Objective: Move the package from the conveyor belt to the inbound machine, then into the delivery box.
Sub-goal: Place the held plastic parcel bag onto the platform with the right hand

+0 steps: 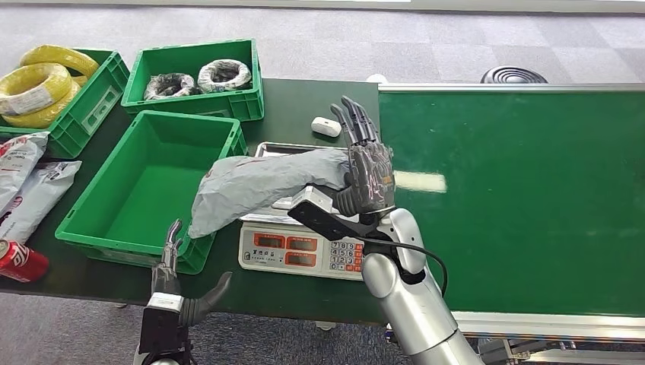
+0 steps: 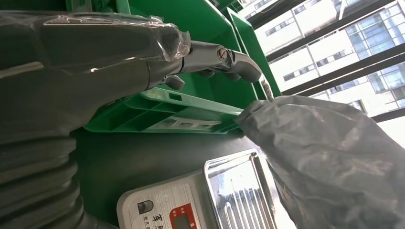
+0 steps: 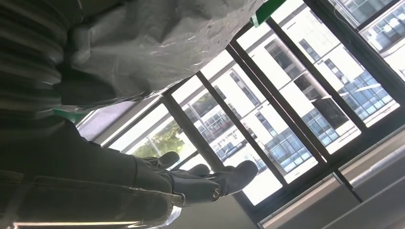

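Note:
The grey plastic package (image 1: 258,186) hangs over the weighing scale (image 1: 300,251), its free end drooping onto the near right corner of the empty green box (image 1: 144,190). My right hand (image 1: 367,171) is open at its right end, thumb against the bag and fingers pointing straight up. In the right wrist view the package (image 3: 157,43) lies against the thumb, and the fingers (image 3: 200,183) are stretched out. My left hand (image 1: 179,277) is open at the table's front edge, just below the box. In the left wrist view its fingers (image 2: 224,59) reach toward the box (image 2: 181,114), beside the package (image 2: 334,162).
The green conveyor belt (image 1: 517,198) fills the right side. At the back stand a bin of grey cable coils (image 1: 198,76) and a bin of yellow coils (image 1: 46,87). A small white device (image 1: 325,126) lies behind the scale. Bags (image 1: 23,182) and a red can (image 1: 19,260) lie far left.

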Robot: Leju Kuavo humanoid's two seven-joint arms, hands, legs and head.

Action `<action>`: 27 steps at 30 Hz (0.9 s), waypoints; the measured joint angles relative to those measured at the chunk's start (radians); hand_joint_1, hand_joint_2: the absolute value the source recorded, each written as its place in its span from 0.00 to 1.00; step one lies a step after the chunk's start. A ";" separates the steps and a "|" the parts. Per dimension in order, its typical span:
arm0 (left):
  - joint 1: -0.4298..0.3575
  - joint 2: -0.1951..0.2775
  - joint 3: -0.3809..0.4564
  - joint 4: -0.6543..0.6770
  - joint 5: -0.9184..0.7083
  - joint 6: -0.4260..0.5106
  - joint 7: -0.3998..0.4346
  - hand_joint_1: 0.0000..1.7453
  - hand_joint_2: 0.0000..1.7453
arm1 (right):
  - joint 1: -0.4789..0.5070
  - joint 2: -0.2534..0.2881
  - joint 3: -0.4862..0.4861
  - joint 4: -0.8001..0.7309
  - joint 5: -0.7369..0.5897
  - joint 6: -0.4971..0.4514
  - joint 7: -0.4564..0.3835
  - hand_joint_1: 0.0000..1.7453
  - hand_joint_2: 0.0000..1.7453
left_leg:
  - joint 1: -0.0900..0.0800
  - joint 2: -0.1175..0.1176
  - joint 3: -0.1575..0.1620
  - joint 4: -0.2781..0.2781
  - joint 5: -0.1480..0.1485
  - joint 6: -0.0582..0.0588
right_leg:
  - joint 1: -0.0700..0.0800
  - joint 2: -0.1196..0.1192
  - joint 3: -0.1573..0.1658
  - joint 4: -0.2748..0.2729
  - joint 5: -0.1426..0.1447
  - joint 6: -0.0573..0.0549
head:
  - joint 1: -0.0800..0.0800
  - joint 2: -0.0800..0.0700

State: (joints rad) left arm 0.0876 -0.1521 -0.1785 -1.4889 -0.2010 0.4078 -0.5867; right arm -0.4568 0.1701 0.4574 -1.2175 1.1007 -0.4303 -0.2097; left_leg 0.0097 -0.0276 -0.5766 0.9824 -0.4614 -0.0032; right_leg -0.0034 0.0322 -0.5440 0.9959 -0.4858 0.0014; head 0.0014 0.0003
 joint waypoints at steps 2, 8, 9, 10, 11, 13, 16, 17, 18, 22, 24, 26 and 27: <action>0.000 0.000 0.000 0.000 0.000 0.000 0.000 0.00 1.00 | 0.002 0.000 0.000 -0.004 0.001 0.000 0.001 0.00 1.00 | 0.000 0.000 0.000 0.000 0.000 0.000 | 0.000 0.000 0.000 0.000 0.000 0.000 | 0.000 0.000; 0.000 0.000 0.000 -0.001 0.000 -0.001 0.000 0.00 1.00 | 0.010 0.000 0.000 -0.013 0.004 -0.002 0.010 0.00 1.00 | 0.000 0.000 0.000 0.000 0.000 0.000 | 0.000 0.000 0.000 0.000 0.000 0.000 | 0.000 0.000; 0.000 0.000 0.000 -0.001 0.000 -0.001 0.000 0.00 1.00 | 0.010 0.000 0.000 -0.014 0.004 -0.003 0.010 0.00 1.00 | 0.000 0.000 0.000 0.000 0.000 0.000 | 0.000 0.000 0.000 0.000 0.000 0.000 | 0.000 0.000; 0.000 0.000 0.000 -0.001 0.000 -0.001 0.000 0.00 1.00 | 0.010 0.000 0.000 -0.014 0.005 -0.003 0.010 0.00 1.00 | 0.000 0.000 0.000 0.000 0.000 0.000 | 0.000 0.000 0.000 0.000 0.000 0.000 | 0.000 0.000; 0.000 0.000 0.000 -0.001 0.000 -0.001 0.000 0.00 1.00 | 0.010 0.000 0.000 -0.014 0.005 -0.003 0.010 0.00 1.00 | 0.000 0.000 0.000 0.000 0.000 0.000 | 0.000 0.000 0.000 0.000 0.000 0.000 | 0.000 0.000; 0.000 0.000 0.000 -0.002 0.000 -0.001 0.000 0.00 1.00 | 0.010 0.000 0.000 -0.014 0.005 -0.003 0.010 0.00 1.00 | 0.000 0.000 0.000 0.000 0.000 0.000 | 0.000 0.000 0.000 0.000 0.000 0.000 | 0.000 0.000; 0.000 0.000 0.001 -0.004 0.000 -0.001 0.000 0.00 1.00 | 0.010 0.000 0.000 -0.014 0.014 -0.014 0.019 0.00 1.00 | 0.000 0.000 0.000 0.000 0.000 0.000 | 0.000 0.000 0.000 0.000 0.000 0.000 | 0.000 0.000; 0.000 0.000 0.001 -0.004 0.000 -0.001 0.000 0.00 1.00 | 0.010 -0.001 -0.001 -0.014 0.019 -0.023 0.026 0.00 1.00 | 0.000 0.000 0.000 0.000 0.000 0.000 | 0.000 0.000 0.000 0.000 0.000 0.000 | 0.000 0.000; 0.000 0.001 0.002 -0.005 0.000 0.000 0.000 0.00 1.00 | 0.010 -0.001 -0.002 -0.014 0.024 -0.033 0.034 0.00 1.00 | 0.000 0.000 0.000 0.000 0.000 0.000 | 0.000 0.000 0.000 0.000 0.000 0.000 | 0.000 0.000; 0.006 0.003 0.004 -0.007 0.000 0.015 0.001 0.00 1.00 | 0.000 0.008 -0.038 -0.003 -0.118 -0.014 0.055 0.00 0.25 | 0.000 0.000 0.000 0.000 0.000 0.000 | 0.000 0.000 0.000 0.000 0.000 0.000 | 0.000 0.000; 0.013 0.003 0.005 -0.008 0.001 0.024 0.002 0.00 1.00 | -0.015 0.021 -0.083 0.026 -0.313 0.025 0.033 0.00 0.00 | 0.000 0.000 0.000 0.000 0.000 0.000 | 0.000 0.000 0.000 0.000 0.000 0.000 | 0.000 0.000; 0.016 0.004 0.005 -0.008 0.002 0.031 0.002 0.00 1.00 | -0.028 0.030 -0.127 0.066 -0.447 0.041 0.006 0.00 0.00 | 0.000 0.000 0.000 0.000 0.000 0.000 | 0.000 -0.001 0.001 0.000 0.000 0.000 | 0.000 0.000; 0.016 0.004 0.005 -0.008 0.003 0.034 0.003 0.00 1.00 | -0.032 0.033 -0.145 0.085 -0.480 0.043 -0.006 0.00 0.00 | 0.000 -0.001 0.000 0.000 0.000 0.000 | 0.000 -0.001 0.001 0.000 0.000 0.000 | 0.000 0.000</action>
State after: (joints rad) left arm 0.1037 -0.1476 -0.1736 -1.4973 -0.1985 0.4415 -0.5839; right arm -0.4888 0.2029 0.3123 -1.1329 0.6209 -0.3869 -0.2162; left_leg 0.0097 -0.0283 -0.5767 0.9824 -0.4611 -0.0030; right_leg -0.0034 0.0308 -0.5433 0.9959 -0.4858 0.0014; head 0.0015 0.0004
